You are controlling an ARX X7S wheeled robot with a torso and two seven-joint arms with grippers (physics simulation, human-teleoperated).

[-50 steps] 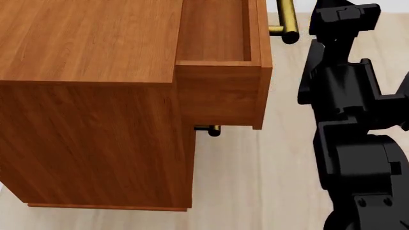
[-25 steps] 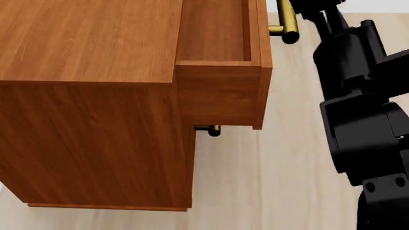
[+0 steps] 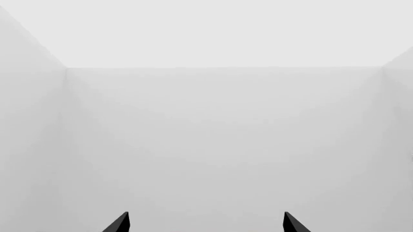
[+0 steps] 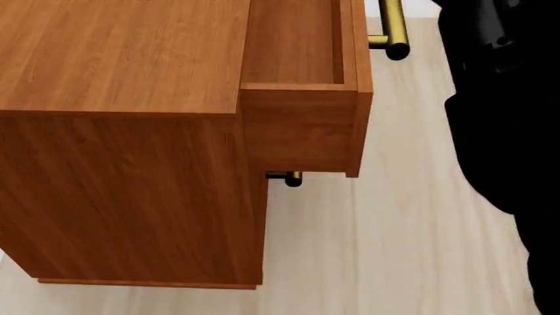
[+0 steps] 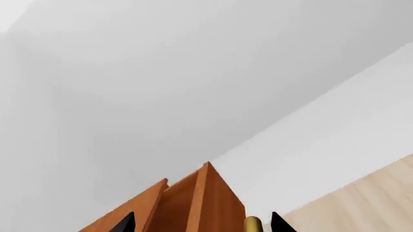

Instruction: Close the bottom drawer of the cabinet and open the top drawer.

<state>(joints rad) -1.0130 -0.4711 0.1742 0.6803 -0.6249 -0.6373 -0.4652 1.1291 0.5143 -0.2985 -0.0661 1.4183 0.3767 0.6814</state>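
The cabinet (image 4: 122, 131) fills the left and center of the head view, its top drawer (image 4: 302, 85) pulled out at upper center, brass handle (image 4: 392, 29) at the top edge. A lower handle (image 4: 287, 177) peeks out beneath it; the bottom drawer itself is not visible. The right arm (image 4: 503, 118) darkens the right edge. Both the left pincer (image 3: 205, 223) and right pincer (image 5: 201, 223) show tips spread apart, gripping nothing.
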